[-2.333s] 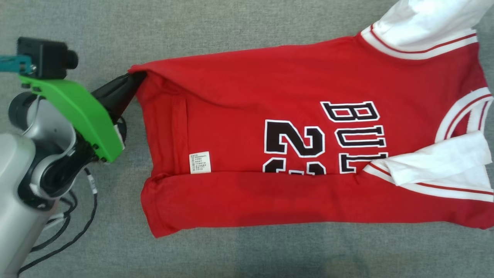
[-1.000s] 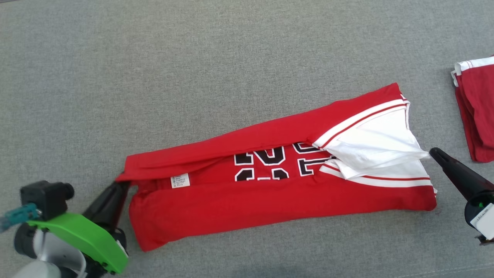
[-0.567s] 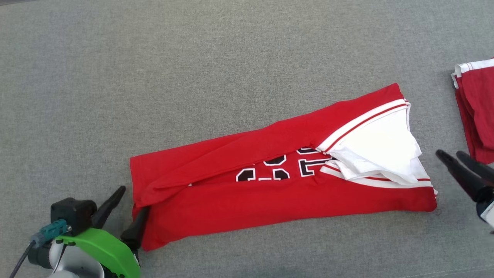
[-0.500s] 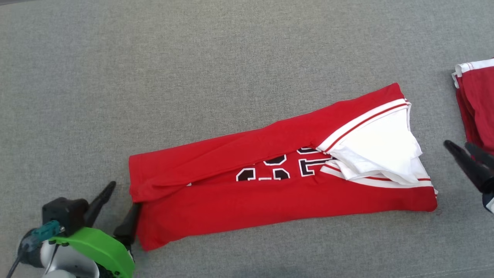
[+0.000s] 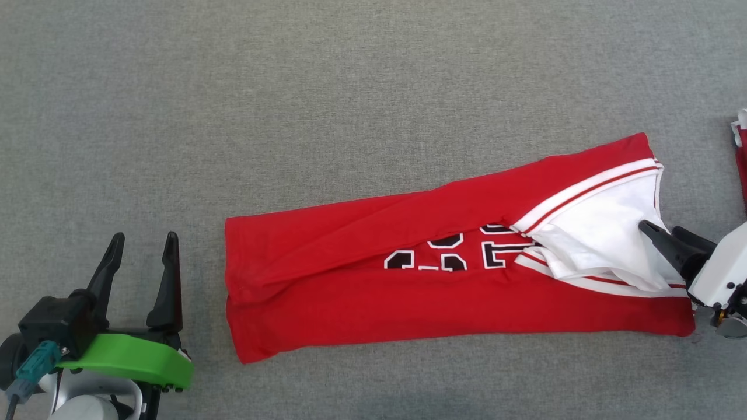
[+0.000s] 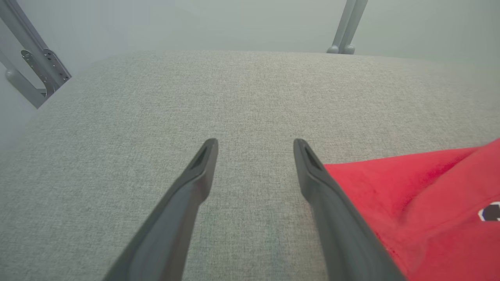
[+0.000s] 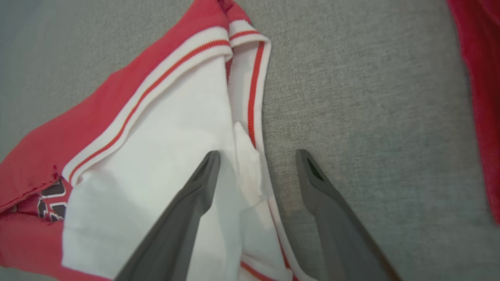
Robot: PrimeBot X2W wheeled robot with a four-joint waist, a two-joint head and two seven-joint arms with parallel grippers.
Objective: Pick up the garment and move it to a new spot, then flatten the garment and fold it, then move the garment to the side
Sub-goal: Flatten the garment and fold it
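Observation:
The garment [image 5: 362,303], a red jersey with white sleeves and black lettering, lies folded into a long strip across the grey cloth surface. My left gripper [image 5: 144,236] stands open on bare cloth to the left of the hem, apart from it; in the left wrist view the gripper [image 6: 254,142] has nothing between its fingers and the red hem [image 6: 429,195] lies just right of it. My right gripper [image 5: 659,227] is open at the sleeve end. In the right wrist view the gripper [image 7: 258,153] hovers with one finger over the white sleeve [image 7: 156,156] and the other over grey cloth.
A second red garment [image 5: 741,157] lies at the far right edge, also seen as a red cloth [image 7: 484,97] in the right wrist view. Grey metal frame bars [image 6: 35,70] stand beyond the surface's far edge. The grey surface [image 5: 350,116] stretches wide behind the jersey.
Both grippers went from shut on the garment's ends to open, letting it go. The upper flap settled over the lettering. My left gripper drew away to the left; the camera shifted slightly.

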